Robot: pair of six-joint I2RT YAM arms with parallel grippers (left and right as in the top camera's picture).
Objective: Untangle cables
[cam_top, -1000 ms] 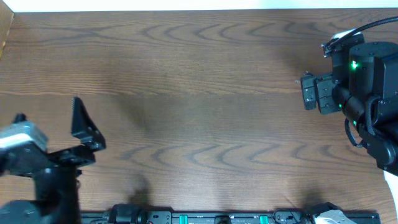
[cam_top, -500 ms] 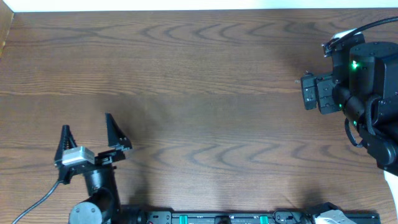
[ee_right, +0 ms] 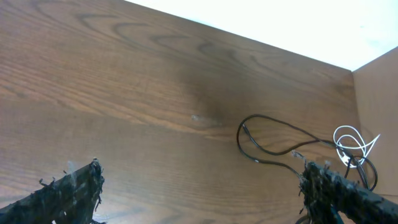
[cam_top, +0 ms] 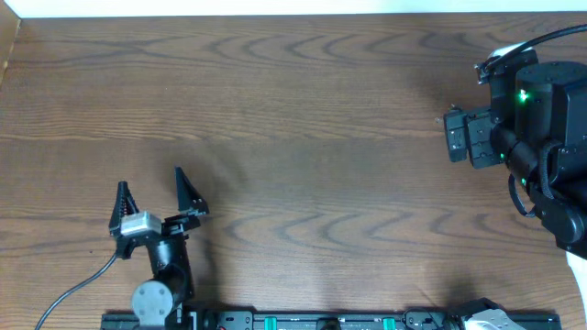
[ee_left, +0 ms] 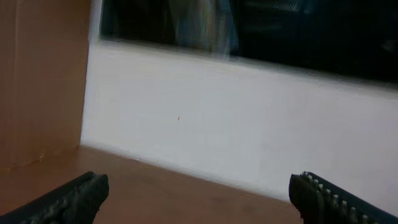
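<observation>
the tabletop [cam_top: 303, 110] is dark brown wood with a long wavy grain and a matte finish.

two cable colours show in the right wrist view. a thin black cable [ee_right: 268, 148] lies flat in an open oval loop with small plug ends. just beside it a shorter white cable [ee_right: 350, 142] is curled into a few small overlapping rings. more black cord runs from the loop towards the white rings and passes behind the right-hand finger, so how many black cords there are cannot be told. one white cable is seen. both lie in a corner of the tabletop, where a pale white edge meets a tan side panel [ee_right: 376, 93]. which corner this is cannot be told.

the left gripper [cam_top: 149, 180] stands near the front edge, towards the front left corner. its two black, tapered fingers [cam_top: 188, 192] are spread wide and grasp nothing. in its own wrist view the left gripper [ee_left: 199, 183] has ridged dark fingers, apart at the lower corners, in front of a blurred white wall [ee_left: 236, 118].

the right gripper [cam_top: 452, 136] is a blocky black unit by the right edge. in its wrist view the right gripper [ee_right: 200, 167] has two frayed, rough-looking fingers [ee_right: 71, 190], wide apart and released over bare wood, well apart from the black loop.
</observation>
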